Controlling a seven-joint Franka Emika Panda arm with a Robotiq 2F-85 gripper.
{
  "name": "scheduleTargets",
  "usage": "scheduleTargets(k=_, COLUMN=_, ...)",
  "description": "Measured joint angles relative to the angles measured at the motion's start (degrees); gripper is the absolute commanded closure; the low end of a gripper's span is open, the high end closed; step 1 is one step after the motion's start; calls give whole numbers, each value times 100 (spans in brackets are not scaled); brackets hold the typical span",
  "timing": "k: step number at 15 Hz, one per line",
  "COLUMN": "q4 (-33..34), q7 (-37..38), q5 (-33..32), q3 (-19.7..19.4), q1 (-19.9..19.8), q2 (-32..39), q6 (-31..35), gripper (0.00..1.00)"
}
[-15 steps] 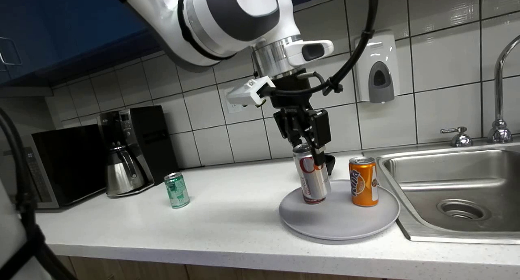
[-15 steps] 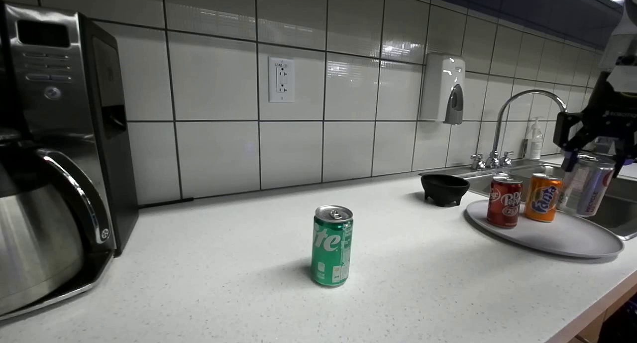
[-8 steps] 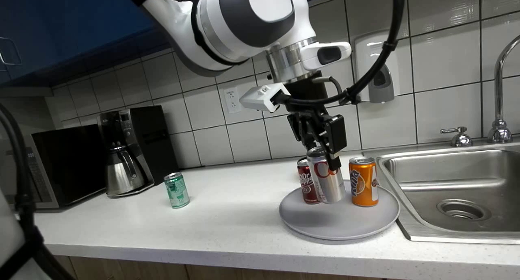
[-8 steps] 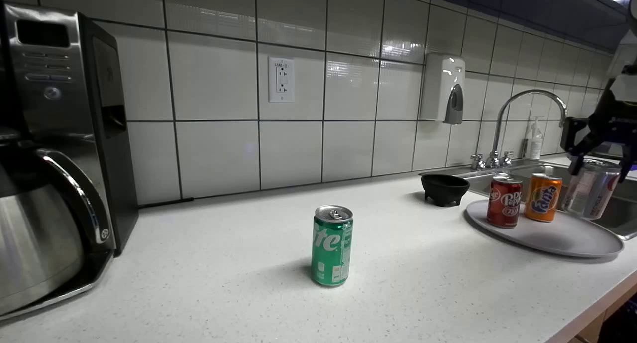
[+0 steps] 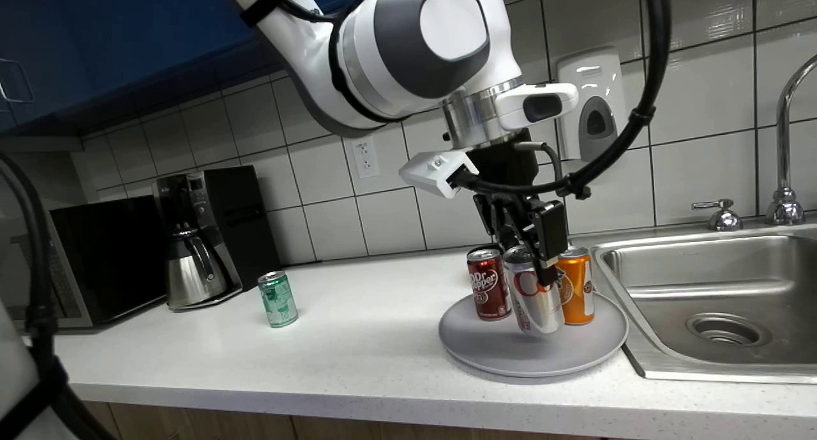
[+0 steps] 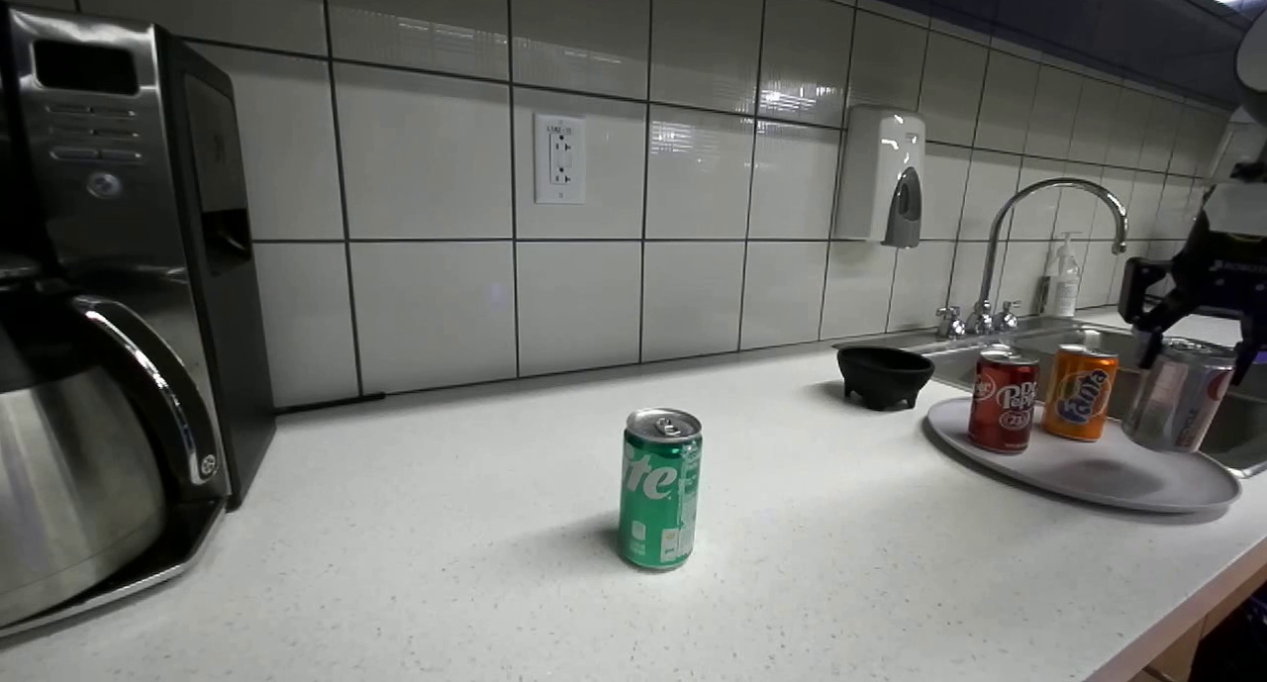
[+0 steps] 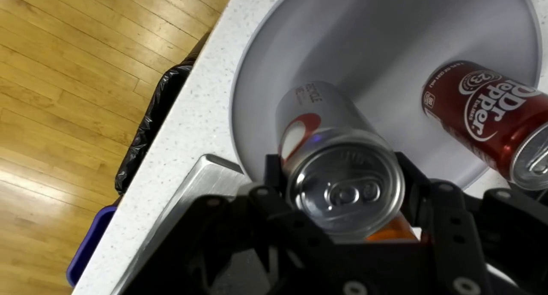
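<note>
1. Gripper point(image 7: 339, 171) grasps silver can point(image 5: 532, 303), tilted, plate point(image 5: 488, 349) below; seemingly not set down yet.
2. Done: red can point(image 5: 488, 285), orange can point(image 5: 580, 290) stand on plate, near gripper.
3. Not yet: silver can's release. Green can point(image 5: 278, 301) off plate, well apart from gripper.
</note>
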Motion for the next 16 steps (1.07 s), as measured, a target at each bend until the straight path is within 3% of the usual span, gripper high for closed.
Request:
scheduleTargets(k=7, q4=179, q7=155, q5=0, q3=-133, q1=0, q2=482, q6=252, gripper=62)
scheduleTargets(k=8, q4=210, q7=164, q5=0, q3=-148, q1=1, q2=529, q6=254, gripper=12)
scheduleTargets(k=11, q4=293, q7=183, q5=0, q3=-187, q1=10, q2=626, q6=255, gripper=1)
scheduleTargets(k=16, q4=429, q7=222, q5=-59, q3=-195, q1=34, q2=645, q6=256, gripper=0)
